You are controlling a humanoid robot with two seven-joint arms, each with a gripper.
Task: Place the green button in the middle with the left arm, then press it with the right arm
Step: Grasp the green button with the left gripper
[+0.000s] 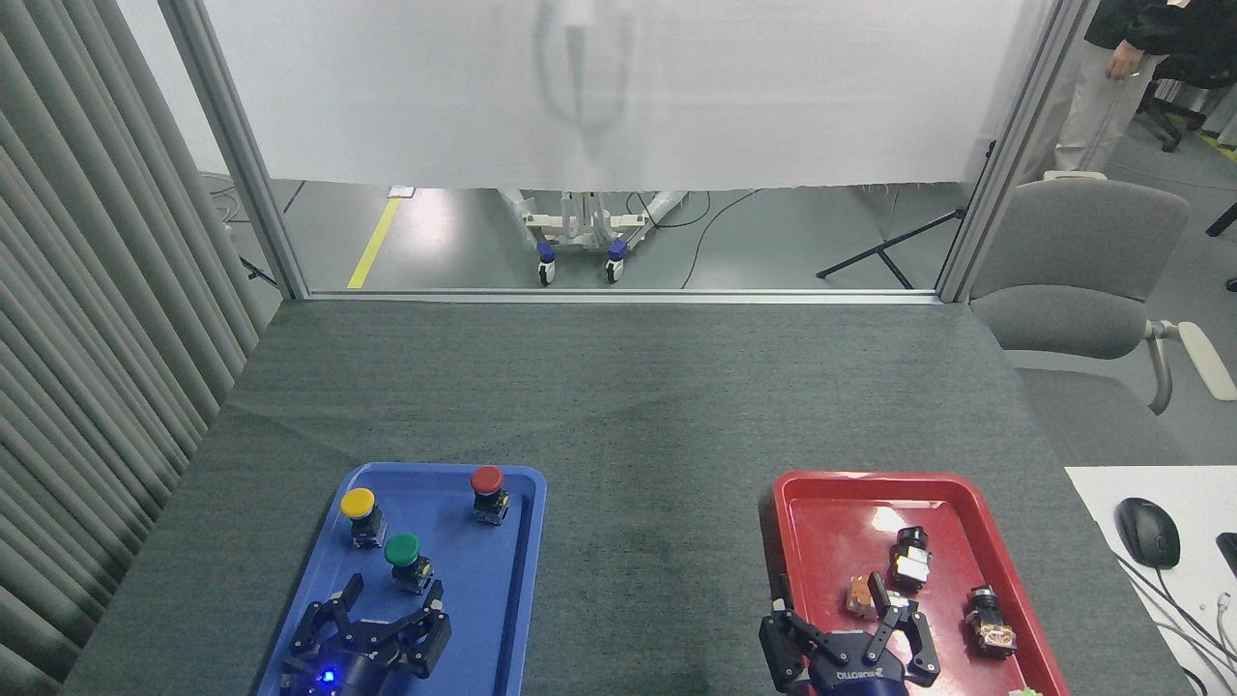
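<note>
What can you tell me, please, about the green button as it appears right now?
The green button is a small pushbutton with a round, matte green mushroom cap on a black block body showing a bit of yellow. It stands upright inside the blue tray, nearer the camera than the yellow button and the red button, and touches neither. The left pincer sits open just short of it, fingers spread to either side of the body; nothing grips the button, and only the tray floor touches it.

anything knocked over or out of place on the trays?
Nothing stands out. The green button, yellow button and red button stand upright in the blue tray. The small parts in the red tray lie loose, nothing spilled.
</note>
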